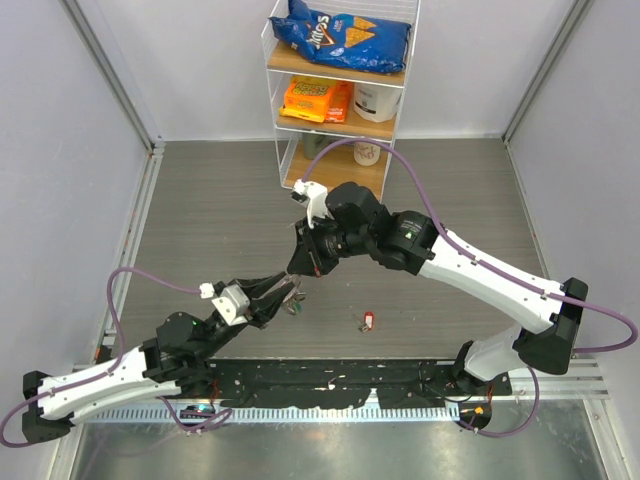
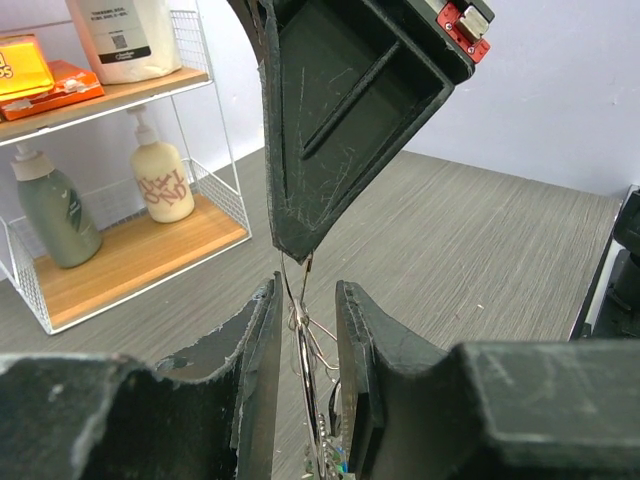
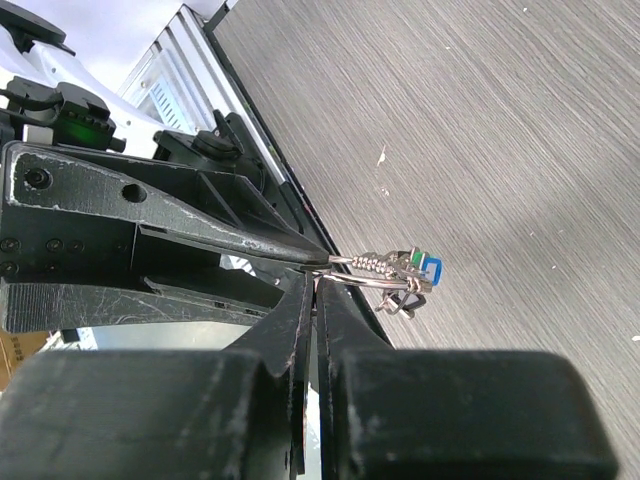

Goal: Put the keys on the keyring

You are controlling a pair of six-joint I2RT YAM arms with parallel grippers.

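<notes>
Right claw [image 3: 318, 290], pressed tightly together, pinches the thin wire of the keyring [image 3: 350, 262] at its very tip, above the grey wood-grain desk [image 1: 220, 210]. Left claw [image 2: 307, 290] meets it tip to tip from the opposite side. Its jaws stand slightly apart with the ring's wire running between them, and it cannot be told whether they grip it. Beyond both claws, at the desk's far side, stands a shelf rack [image 1: 300, 63] holding snack bags and bottles. The keyring juts from the right claw's tip, carrying keys [image 3: 425, 268] with green and blue heads. A red key [image 1: 368, 322] lies alone on the desk, right of the claws and nearer the arm bases.
</notes>
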